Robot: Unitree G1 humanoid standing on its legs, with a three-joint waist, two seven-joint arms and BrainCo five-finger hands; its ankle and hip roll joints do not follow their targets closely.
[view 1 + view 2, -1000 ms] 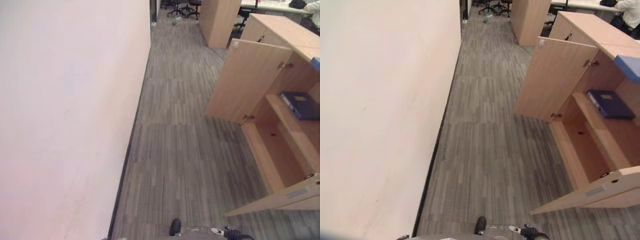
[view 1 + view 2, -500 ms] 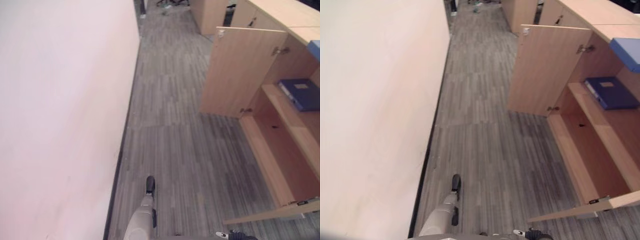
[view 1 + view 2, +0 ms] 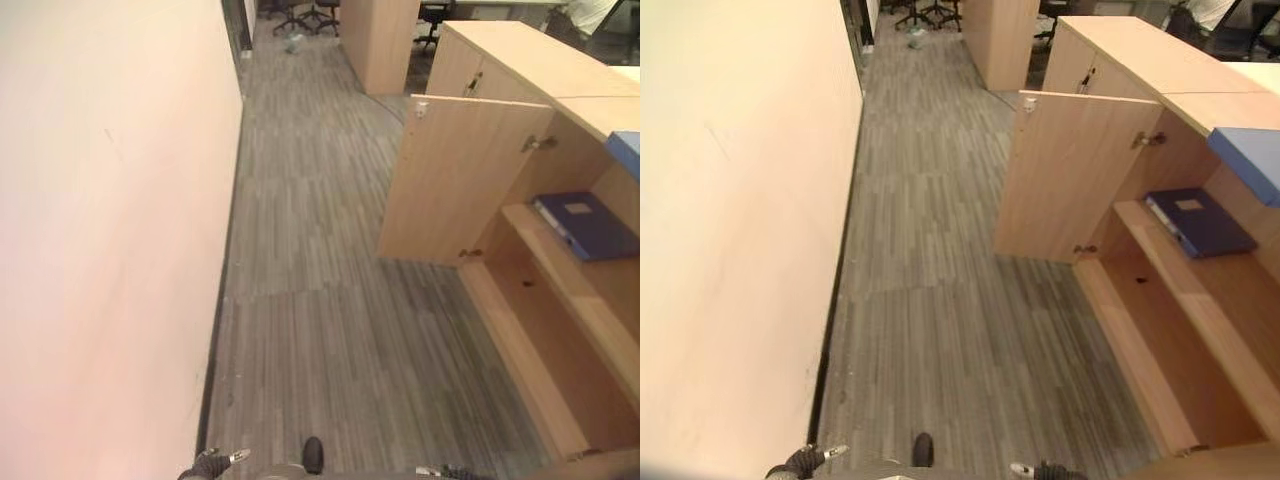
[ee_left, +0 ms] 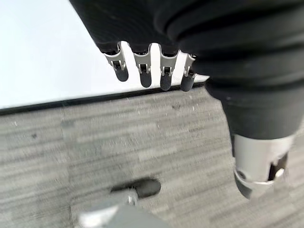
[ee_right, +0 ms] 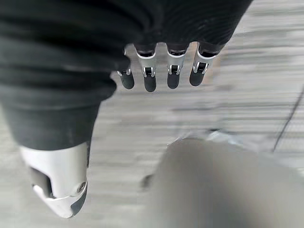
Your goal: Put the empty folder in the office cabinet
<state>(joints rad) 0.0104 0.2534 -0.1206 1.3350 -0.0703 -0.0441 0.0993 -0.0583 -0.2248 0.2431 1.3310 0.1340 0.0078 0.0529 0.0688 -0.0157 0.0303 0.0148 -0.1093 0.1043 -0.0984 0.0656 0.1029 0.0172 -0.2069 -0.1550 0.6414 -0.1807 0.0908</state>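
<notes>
A dark blue folder (image 3: 585, 222) lies flat on the middle shelf of the open wooden office cabinet (image 3: 545, 330) at the right. The cabinet's far door (image 3: 455, 180) stands swung out into the aisle. My left hand (image 4: 145, 71) hangs low over the grey floor beside the wall, fingers straight, holding nothing. It shows at the bottom edge of the eye views as well (image 3: 805, 460). My right hand (image 5: 149, 76) also hangs with straight fingers, holding nothing, and peeks in at the bottom edge (image 3: 1040, 470).
A pale wall (image 3: 100, 250) with dark skirting runs along the left. A light blue thing (image 3: 1250, 160) lies on the cabinet top. Another wooden unit (image 3: 380, 40), office chairs (image 3: 305, 15) and a seated person (image 3: 590, 12) are at the far end. Striped grey floor (image 3: 320, 300) lies between.
The whole picture has shifted because the camera moved; the cabinet now sits further left in the picture. The folder stays on its shelf. Both hands' fingertips now show at the bottom edge.
</notes>
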